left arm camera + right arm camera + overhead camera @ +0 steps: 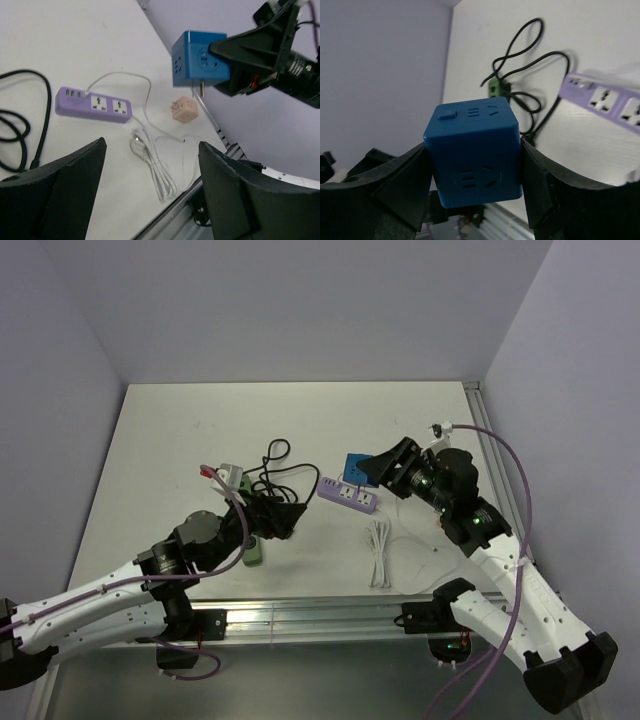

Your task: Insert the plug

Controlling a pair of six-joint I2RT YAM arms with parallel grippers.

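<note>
A white table point(200, 430) seen from above, with two robot arms reaching in from the near edge. The right gripper point(475, 170) is clamped on the plug point(475, 152), a bright blue cube, with one black finger pressed against each of its side faces. The plug is held in the air, clear of the table, on the right half. In the left wrist view its metal prongs point(202, 90) point downward.

In the top view the plug point(355, 468) sits just behind the right end of a purple strip point(348, 495), which lies flat with its sockets facing up. A thin white cable point(378, 552) lies in a loose bundle just in front of that strip. A small pink cube point(185, 111) rests on the table beneath the right arm.

The left gripper point(280, 517) hovers left of centre with its jaws spread wide and nothing between them. A tangled black cable point(272, 472) lies beside it. It seems to lead to a green strip point(255, 554), mostly hidden under the left arm.
</note>
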